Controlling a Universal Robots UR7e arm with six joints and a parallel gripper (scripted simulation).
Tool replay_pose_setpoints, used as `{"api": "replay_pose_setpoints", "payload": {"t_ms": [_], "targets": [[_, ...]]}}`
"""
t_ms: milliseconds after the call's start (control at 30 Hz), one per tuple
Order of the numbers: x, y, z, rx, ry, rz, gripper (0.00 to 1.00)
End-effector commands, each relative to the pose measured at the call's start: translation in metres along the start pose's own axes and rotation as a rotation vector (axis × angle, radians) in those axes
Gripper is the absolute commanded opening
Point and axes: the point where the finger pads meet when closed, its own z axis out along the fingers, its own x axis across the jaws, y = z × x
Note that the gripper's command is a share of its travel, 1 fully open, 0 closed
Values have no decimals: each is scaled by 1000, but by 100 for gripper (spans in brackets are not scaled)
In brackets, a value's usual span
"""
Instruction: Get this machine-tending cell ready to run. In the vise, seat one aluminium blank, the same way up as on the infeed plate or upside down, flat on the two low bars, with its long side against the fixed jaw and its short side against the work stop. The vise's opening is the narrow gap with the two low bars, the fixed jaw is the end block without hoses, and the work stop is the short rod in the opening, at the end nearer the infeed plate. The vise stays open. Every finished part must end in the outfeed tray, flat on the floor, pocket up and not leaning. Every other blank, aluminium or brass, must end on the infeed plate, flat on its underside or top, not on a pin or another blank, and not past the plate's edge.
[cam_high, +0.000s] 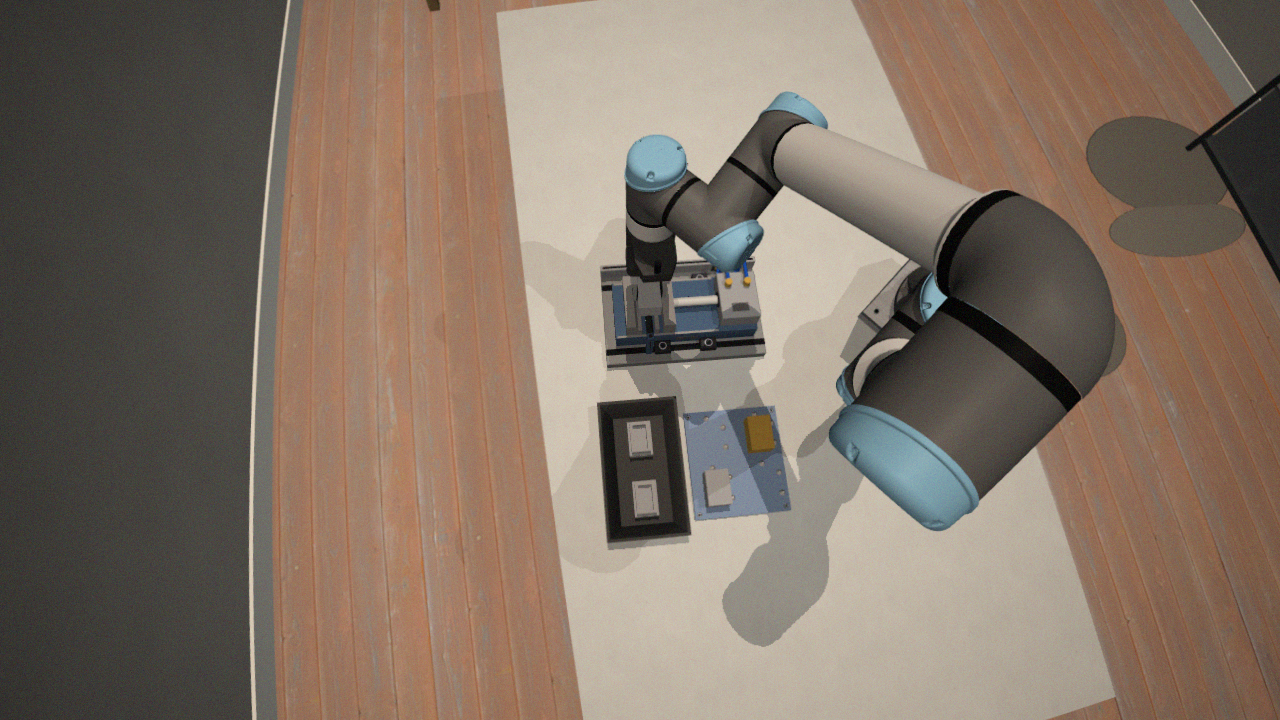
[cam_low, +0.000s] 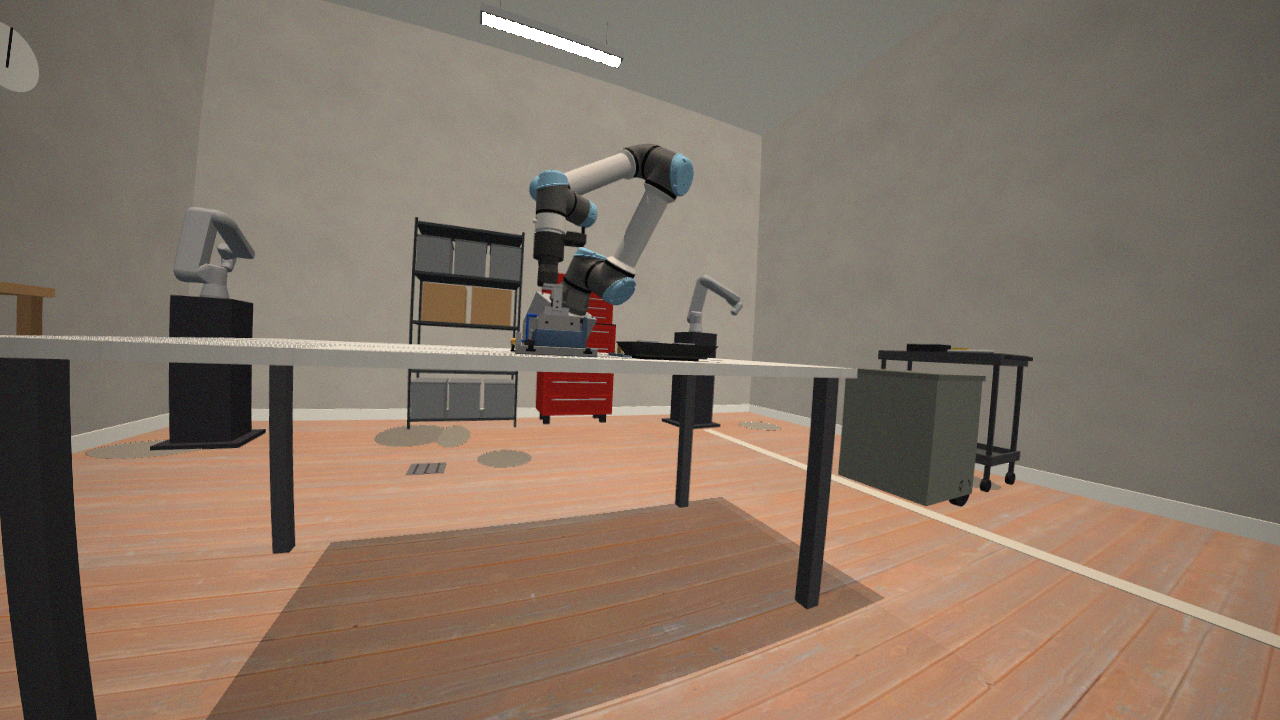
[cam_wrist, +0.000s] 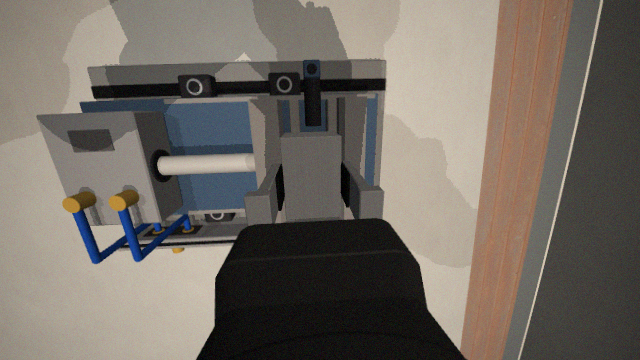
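Note:
My gripper (cam_wrist: 312, 176) is shut on a grey aluminium blank (cam_wrist: 310, 167) and holds it by its long sides, above the opening of the vise (cam_high: 684, 308). The blank hangs above the gap between the moving jaw (cam_wrist: 264, 127) and the fixed jaw (cam_wrist: 354, 122). Its far short end is close to the black work stop (cam_wrist: 312, 102). It does not rest on the low bars. In the overhead view the gripper (cam_high: 648, 308) is low at the vise's left end. Two finished parts (cam_high: 640, 439) (cam_high: 646, 499) lie pocket up in the black outfeed tray (cam_high: 646, 469).
The blue infeed plate (cam_high: 735, 462) holds a brass blank (cam_high: 760, 432) and another aluminium blank (cam_high: 718, 487), both flat. The vise's hose block (cam_wrist: 100, 160) with blue hoses stands at the other end. The table edge runs close to the vise on the fixed-jaw side.

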Motion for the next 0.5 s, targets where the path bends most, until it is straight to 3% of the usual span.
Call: {"api": "replay_pose_setpoints", "payload": {"t_ms": [0,467], "targets": [[1,0,0,-1,1,0,0],[2,-3,0,-1,1,0,0]]}}
